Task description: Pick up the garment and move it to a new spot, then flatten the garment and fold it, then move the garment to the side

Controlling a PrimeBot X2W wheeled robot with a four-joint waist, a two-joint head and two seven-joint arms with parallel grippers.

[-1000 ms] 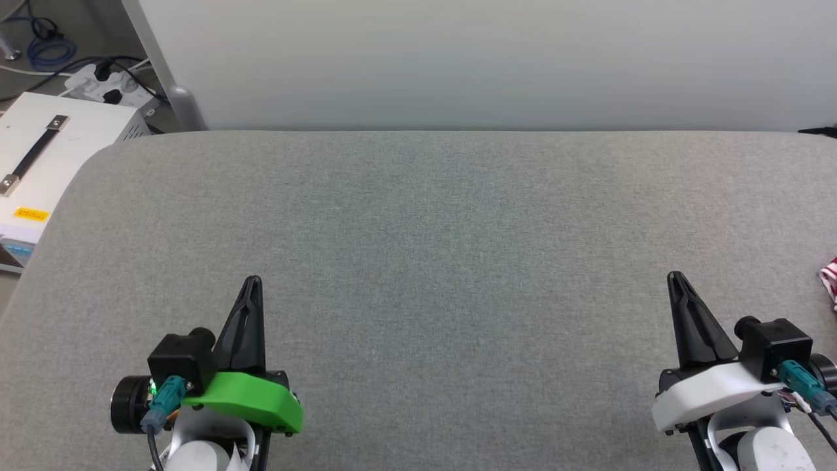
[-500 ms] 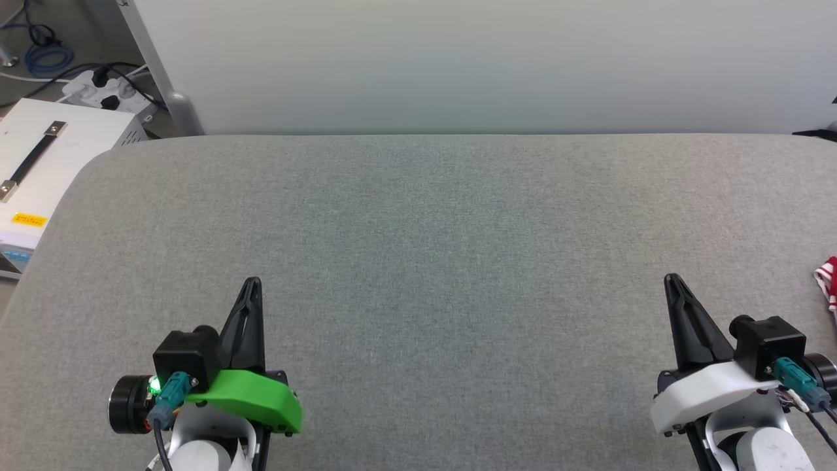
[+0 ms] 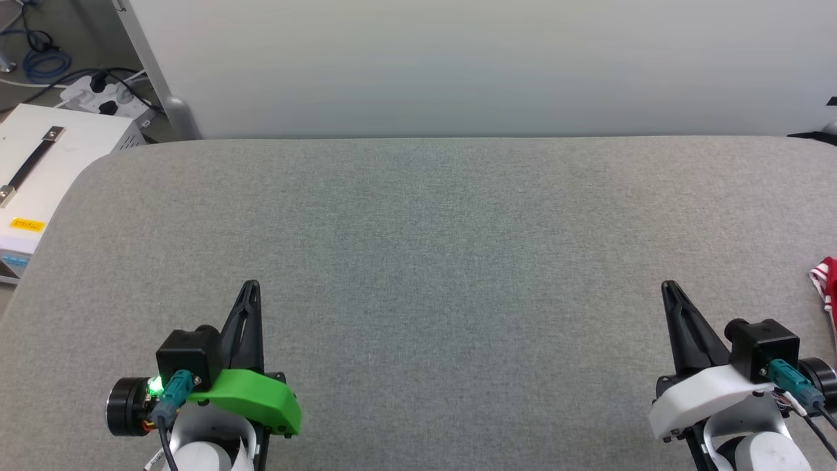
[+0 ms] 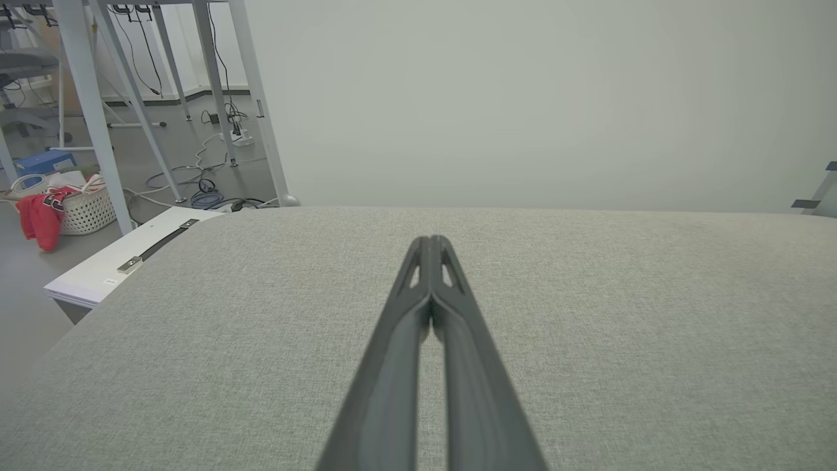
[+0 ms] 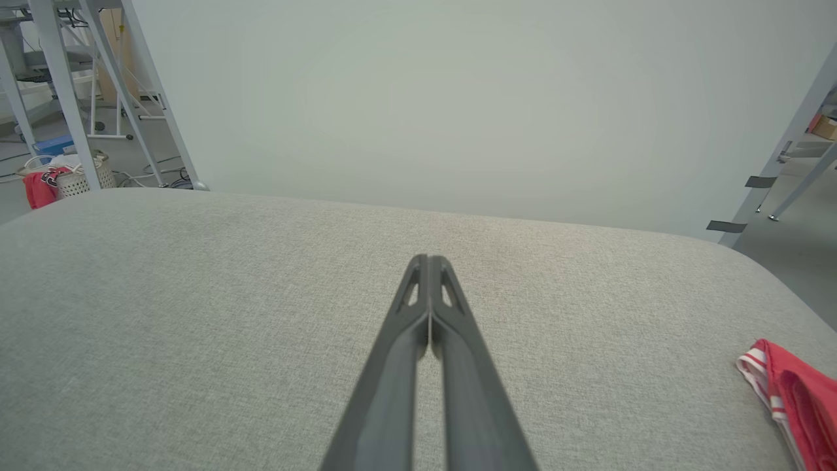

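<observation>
Closed tight, my left gripper [image 3: 250, 286] has its two dark fingers pressed together at the tips, with nothing held between them. It sits at the lower left of the head view, over the grey cloth table [image 3: 418, 248], with its fingers pointing toward the far edge. My right gripper [image 3: 667, 286] is in the same state at the lower right, fingers shut against each other and holding nothing. Neither one touches the table.

The garment [image 3: 827, 282] lies on the table at its right end, off to the right of my right gripper and apart from it. What shows is a bunched bit of red cloth with red-and-white striped trim. The picture's border cuts off the rest, so I cannot tell how it is spread.

A pale wall panel [image 3: 458, 65] stands behind the table. On the floor by the table's far left corner is a white box [image 3: 39, 163] with a black strap handle. Beyond it lie a white power strip [image 3: 91, 88] and a coil of blue cable [image 3: 46, 62]. In the left wrist view, a white basket [image 4: 85, 210] stands on the floor among metal legs, with a red cloth [image 4: 38, 222] hanging over its rim.
</observation>
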